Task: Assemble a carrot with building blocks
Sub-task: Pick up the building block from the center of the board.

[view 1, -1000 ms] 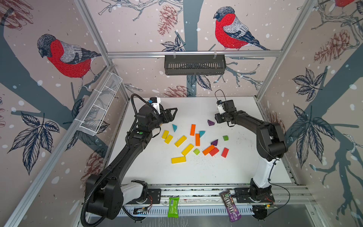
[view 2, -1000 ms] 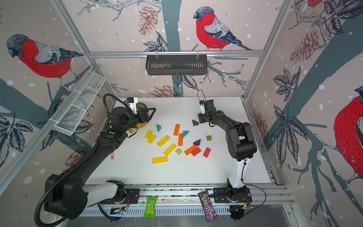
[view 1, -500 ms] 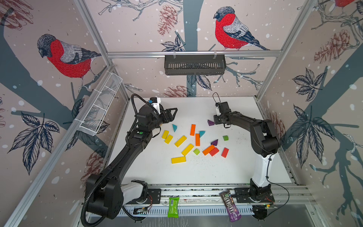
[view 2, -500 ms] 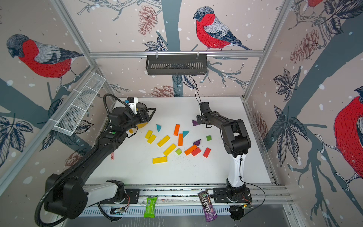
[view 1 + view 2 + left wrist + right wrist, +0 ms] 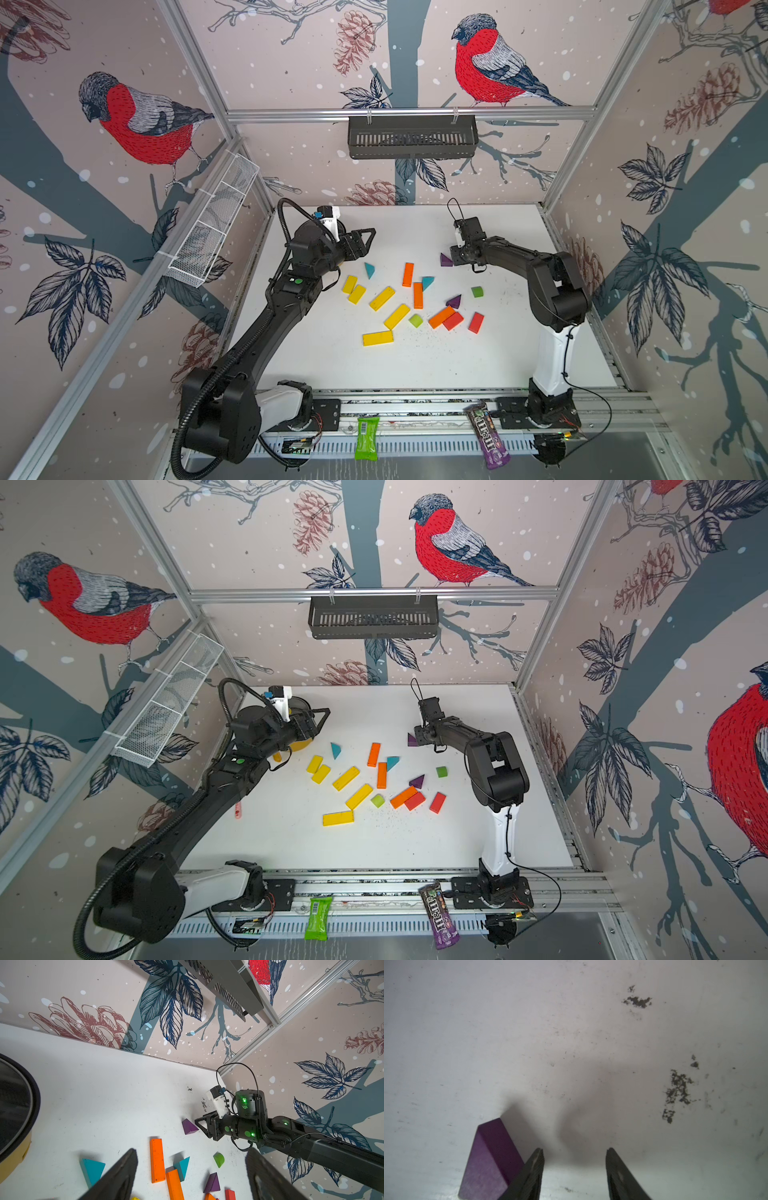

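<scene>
While the white tabletop (image 5: 415, 365) lay strewn with painted wooden building blocks, the left gripper (image 5: 368, 243) hung above it with its two black fingers spread wide and nothing between them. The right gripper (image 5: 575, 1149) sat low over the surface, its jaws likewise parted on bare table and gripping nothing. Partly under the left gripper's wrist stood a round yellow pot with a dark lid (image 5: 14, 1105). Most blocks lay scattered in the stretch between the two grippers. Five flat yellow bars (image 5: 382, 298) lay nearer the left gripper, three flat orange bars (image 5: 408, 274) about midway, and two red blocks (image 5: 476, 322) well apart from both grippers, toward the right arm's base. Two teal triangles (image 5: 369, 270) lay among the orange bars, one near the left gripper's fingertips. A purple triangular block (image 5: 490, 1157) rested just beside the outer face of one right-gripper finger, outside the jaws; whether it touched could not be told. A second purple triangle (image 5: 454, 301) and two small lime-green cubes (image 5: 477, 291) lay farther from that gripper.
</scene>
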`<state>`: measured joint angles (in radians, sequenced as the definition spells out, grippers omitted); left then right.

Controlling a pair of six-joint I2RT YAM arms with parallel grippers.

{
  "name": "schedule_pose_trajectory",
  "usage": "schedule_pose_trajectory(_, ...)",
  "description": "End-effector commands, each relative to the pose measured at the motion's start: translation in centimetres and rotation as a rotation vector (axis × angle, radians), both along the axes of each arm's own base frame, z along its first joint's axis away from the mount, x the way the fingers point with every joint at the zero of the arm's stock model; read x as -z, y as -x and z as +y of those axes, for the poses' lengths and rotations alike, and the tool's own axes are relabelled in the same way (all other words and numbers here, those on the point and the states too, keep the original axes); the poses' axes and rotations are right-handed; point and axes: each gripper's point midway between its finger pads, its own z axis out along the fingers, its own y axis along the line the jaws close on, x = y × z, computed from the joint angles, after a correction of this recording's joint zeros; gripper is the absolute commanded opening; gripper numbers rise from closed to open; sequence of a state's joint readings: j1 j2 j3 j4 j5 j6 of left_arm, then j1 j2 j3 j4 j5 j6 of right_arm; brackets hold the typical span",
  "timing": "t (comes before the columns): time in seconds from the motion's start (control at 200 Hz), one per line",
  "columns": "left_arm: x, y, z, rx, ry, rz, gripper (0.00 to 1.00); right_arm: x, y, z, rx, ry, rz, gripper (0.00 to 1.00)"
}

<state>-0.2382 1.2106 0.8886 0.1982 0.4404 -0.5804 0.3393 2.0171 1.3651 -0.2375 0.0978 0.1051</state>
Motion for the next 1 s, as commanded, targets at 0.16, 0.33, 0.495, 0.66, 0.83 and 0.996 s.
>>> schedule_pose_trajectory(0.16,0.0,0.7,-2.3,0.054,0.015,0.008,0.82,-4.5,2.9,-3.0,0.163,-0.02,-0.064,0.62)
schedule_pose_trajectory(0.33,0.3,2.6,-6.0,0.162,-0.016,0.009,0.82,-2.9,8.9,-3.7,0.183,-0.117,0.033,0.67)
schedule_pose_trajectory(0.495,0.0,3.5,-7.1,0.201,-0.003,0.005,0.82,-0.4,11.8,-4.7,0.207,-0.122,0.098,0.67)
schedule_pose_trajectory(0.66,-0.2,3.8,-7.4,0.21,-0.007,-0.003,0.82,0.5,11.9,-4.6,0.186,-0.11,0.122,0.63)
schedule_pose_trajectory(0.83,-0.4,3.8,-7.2,0.203,-0.015,-0.01,0.82,1.8,12.3,-4.7,0.181,-0.084,0.156,0.57)
schedule_pose_trajectory(0.996,-0.4,3.8,-7.1,0.192,-0.021,-0.015,0.82,2.2,12.2,-4.6,0.178,-0.083,0.166,0.51)
